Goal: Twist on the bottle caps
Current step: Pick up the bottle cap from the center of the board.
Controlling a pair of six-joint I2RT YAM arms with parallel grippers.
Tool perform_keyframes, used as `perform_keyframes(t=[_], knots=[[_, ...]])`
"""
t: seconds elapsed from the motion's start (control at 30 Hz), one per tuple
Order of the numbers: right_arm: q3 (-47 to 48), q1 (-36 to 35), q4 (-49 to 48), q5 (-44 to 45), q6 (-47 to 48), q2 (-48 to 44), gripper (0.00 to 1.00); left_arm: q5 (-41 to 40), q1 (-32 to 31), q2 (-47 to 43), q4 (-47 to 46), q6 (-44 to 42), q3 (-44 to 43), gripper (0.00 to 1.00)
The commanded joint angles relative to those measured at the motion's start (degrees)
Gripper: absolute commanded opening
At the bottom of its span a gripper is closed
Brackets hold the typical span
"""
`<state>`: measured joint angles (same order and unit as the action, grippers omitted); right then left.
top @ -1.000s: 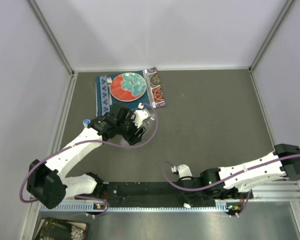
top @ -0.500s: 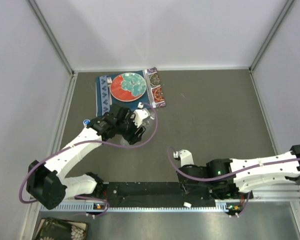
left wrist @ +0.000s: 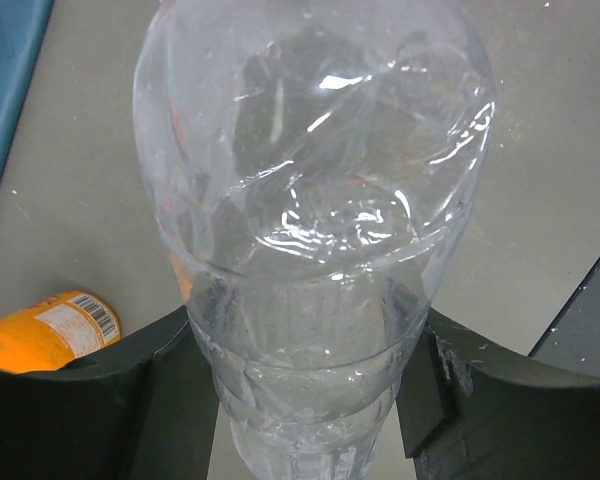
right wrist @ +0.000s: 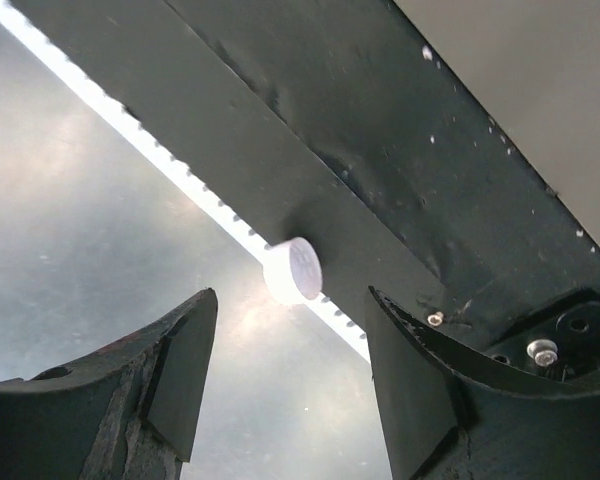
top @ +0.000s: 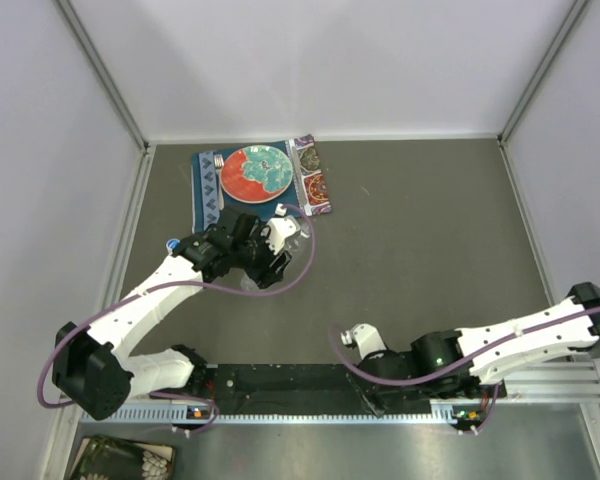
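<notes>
Likely you'll find the white cap (right wrist: 293,270) tiny, light, slick: pinch across its rim. Your right pincer (right wrist: 290,325) stands apart, empty; left pincer (left wrist: 305,345) clamped on thin, crushable clear bottle (left wrist: 310,180).

A clear bottle (left wrist: 315,200) fills most of the view, its crinkled wall catching glare. The left end effector (left wrist: 310,400) clasps it low down, with one black finger (left wrist: 170,390) pressed to each side. To the left, an orange bottle (left wrist: 45,330) with a barcode label lies on the grey surface (left wrist: 550,150). A blue cloth (left wrist: 5,80) edges the far left corner.
</notes>
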<state>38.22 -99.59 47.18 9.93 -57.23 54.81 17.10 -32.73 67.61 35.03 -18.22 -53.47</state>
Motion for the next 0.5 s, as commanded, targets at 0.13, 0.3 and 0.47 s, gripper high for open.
perform_keyframes(t=[0.13,0.3,0.47], knots=[[0.3,-3.1,5.6,3.3,-4.8,3.0,0.59,1.7,-0.1,-1.5,-0.1,-0.1,-3.0,0.34],[-1.3,-3.9,2.1,1.4,-3.7,2.5,0.57,1.8,-0.1,-1.6,0.0,-0.1,-3.5,0.34],[-2.1,-4.6,-2.0,-0.4,-2.2,4.3,0.55,1.5,-0.1,-1.5,0.0,0.0,-3.2,0.34]])
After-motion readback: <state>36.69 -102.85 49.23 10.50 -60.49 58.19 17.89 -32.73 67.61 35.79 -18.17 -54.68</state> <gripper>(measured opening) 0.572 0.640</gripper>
